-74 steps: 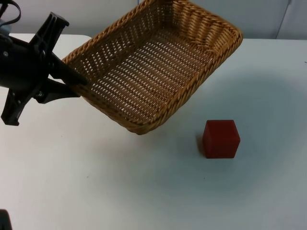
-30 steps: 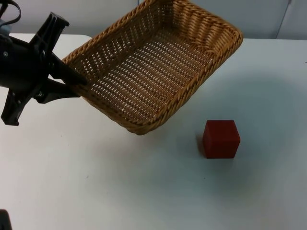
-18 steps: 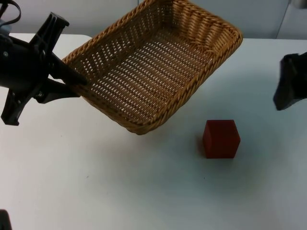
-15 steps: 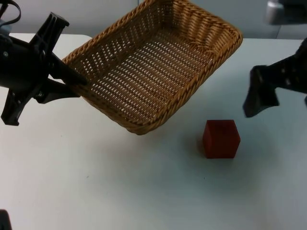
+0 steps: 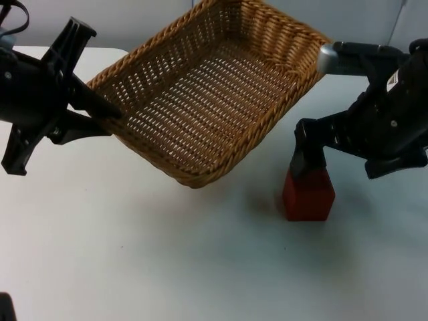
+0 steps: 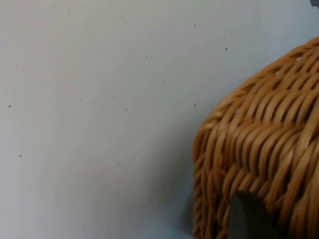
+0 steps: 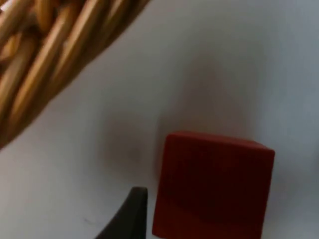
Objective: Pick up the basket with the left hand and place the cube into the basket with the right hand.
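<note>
A woven wicker basket (image 5: 221, 93) hangs lifted and tilted above the table, and my left gripper (image 5: 103, 119) is shut on its left rim. The left wrist view has the basket's rim (image 6: 259, 159) close up, with one fingertip (image 6: 249, 219) against the weave. A dark red cube (image 5: 309, 197) rests on the white table, right of the basket's low corner. My right gripper (image 5: 341, 167) hovers open just over the cube's far side, one finger above the cube's top left edge. Through the right wrist camera, the cube (image 7: 214, 184) sits beside one fingertip (image 7: 127, 216), untouched.
The white table (image 5: 167, 254) runs bare across the front and left. The basket's low edge (image 7: 50, 64) hangs close to the cube's left. A grey partition wall (image 5: 361, 23) closes the back.
The right arm has come in from the right edge and moved left and down to the cube, jaws open. The left arm and basket have stayed still.
</note>
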